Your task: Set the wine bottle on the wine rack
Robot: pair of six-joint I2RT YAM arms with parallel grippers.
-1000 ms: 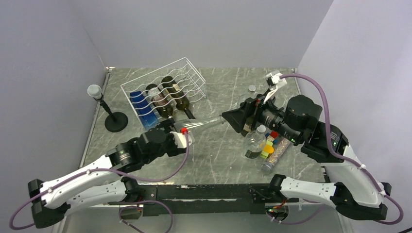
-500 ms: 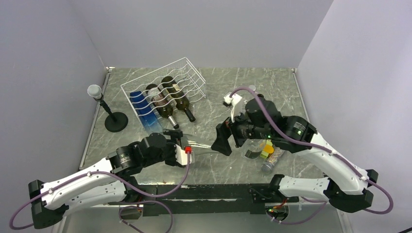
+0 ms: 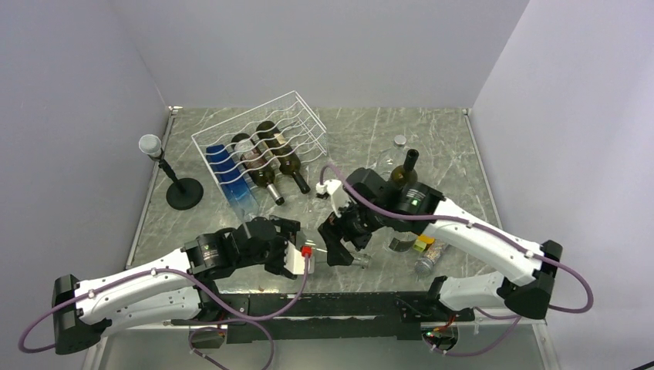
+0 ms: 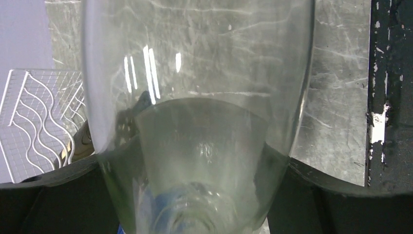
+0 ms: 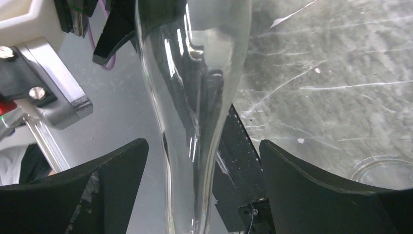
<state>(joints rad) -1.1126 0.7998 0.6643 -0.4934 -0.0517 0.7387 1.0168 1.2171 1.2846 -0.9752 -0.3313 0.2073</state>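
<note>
currently my left gripper (image 4: 195, 168) is clamped on the clear wine bottle (image 4: 195, 97). on the left wrist camera the wide glass body fills the gap, and both black fingers (image 4: 48, 204) sit tight against its sides. the right gripper (image 5: 202, 146) is spread wide around the neck of the same bottle. on the right wrist camera i see a plain gap between the thin glass and each finger (image 5: 73, 195), so that tool has hold of nothing.

from the top camera the bottle lies roughly level between the two grippers. it is on the near side of the wine rack (image 3: 262, 139), off the rack's right end and well apart from it, toward the arm bases. its body end is the end closer to the rack and its neck points away to the right. i cannot tell whether the glass touches the grey marble table (image 3: 362, 131).

in the rack lie a blue bottle (image 3: 227, 173) at the left end and two dark bottles (image 3: 261, 166) next to it, their necks poking out of the near side. a black microphone stand (image 3: 183, 193) is just left of the rack. an upright green bottle (image 3: 405, 173) stands well to the right of the rack, behind the right arm, and a small round cap (image 3: 399, 140) sits on a clear bottle beyond it.
</note>
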